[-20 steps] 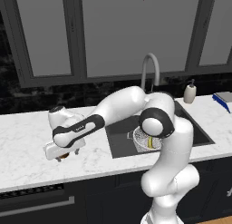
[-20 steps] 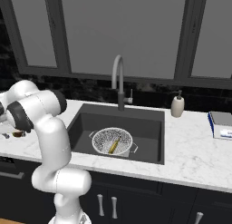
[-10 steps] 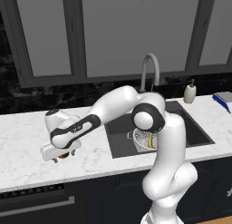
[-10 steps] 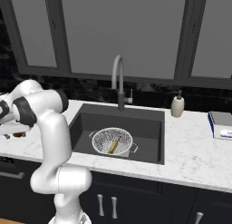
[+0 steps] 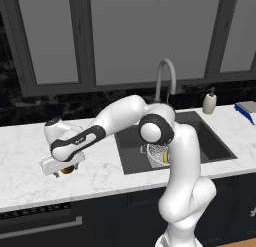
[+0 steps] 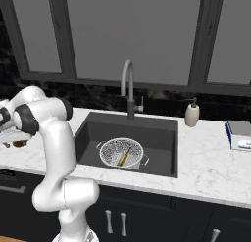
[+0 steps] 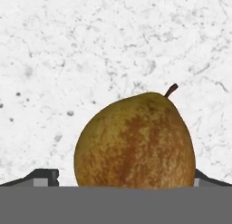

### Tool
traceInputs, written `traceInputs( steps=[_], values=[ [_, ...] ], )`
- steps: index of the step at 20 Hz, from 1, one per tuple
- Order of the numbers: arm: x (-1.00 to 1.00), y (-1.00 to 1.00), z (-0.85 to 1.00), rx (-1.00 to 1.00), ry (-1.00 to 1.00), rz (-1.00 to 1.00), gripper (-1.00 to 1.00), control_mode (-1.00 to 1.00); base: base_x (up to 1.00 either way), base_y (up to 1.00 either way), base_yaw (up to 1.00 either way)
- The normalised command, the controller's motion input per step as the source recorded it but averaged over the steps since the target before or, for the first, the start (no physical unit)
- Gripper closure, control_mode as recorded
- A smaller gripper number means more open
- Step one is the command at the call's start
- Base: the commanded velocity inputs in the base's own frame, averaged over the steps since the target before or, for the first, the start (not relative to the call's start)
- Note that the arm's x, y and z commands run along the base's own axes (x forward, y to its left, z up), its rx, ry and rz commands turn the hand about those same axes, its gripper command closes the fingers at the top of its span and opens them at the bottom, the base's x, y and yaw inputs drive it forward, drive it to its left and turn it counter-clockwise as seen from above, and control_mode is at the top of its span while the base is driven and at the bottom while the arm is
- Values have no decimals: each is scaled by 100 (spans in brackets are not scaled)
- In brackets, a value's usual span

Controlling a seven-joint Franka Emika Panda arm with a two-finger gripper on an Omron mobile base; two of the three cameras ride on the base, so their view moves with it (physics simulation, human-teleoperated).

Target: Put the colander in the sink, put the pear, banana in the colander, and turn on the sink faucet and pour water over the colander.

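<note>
- White marble counter (image 5: 30, 186) runs along a black speckled backsplash, with dark-framed grey window panels above and dark cabinet fronts below.
- Set into the counter is the sink (image 6: 162, 138), a dark grey rectangular basin; the sink faucet (image 6: 128, 89), a grey gooseneck, stands at its back edge.
- A small white soap bottle (image 6: 192, 114) stands on the counter just right of the basin's back corner, and a blue-and-white flat item (image 6: 239, 134) lies further right near the counter's end.
- The colander (image 6: 110, 153) sits on the sink floor, and the banana (image 6: 122, 156) lies inside it, slanted across the mesh.
- The arm reaches far to its left, well away from the sink, with the gripper (image 5: 64, 169) lowered down to the counter.
- The pear (image 7: 136, 141), golden-brown and mottled, rests on the marble with its short stem pointing up and to the right in the hand view; in the left base view it shows as a brown spot under the hand.
- The jaws stand wide apart, one dark fingertip (image 7: 41, 177) on each side of the pear's widest part.
- The fingers straddle the fruit with a slim gap showing at the left tip only, so the jaws have not closed on it.
</note>
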Motion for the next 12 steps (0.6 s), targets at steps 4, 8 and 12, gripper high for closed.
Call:
traceInputs(
  steps=[4, 8, 12],
  values=[
    [10, 2, -17, 0, 0, 0, -100, -100, 0, 0, 0],
    [5, 0, -15, 0, 0, 0, -100, -100, 0, 0, 0],
    [8, -9, -15, 0, 0, 0, -100, -100, 0, 0, 0]
  ],
)
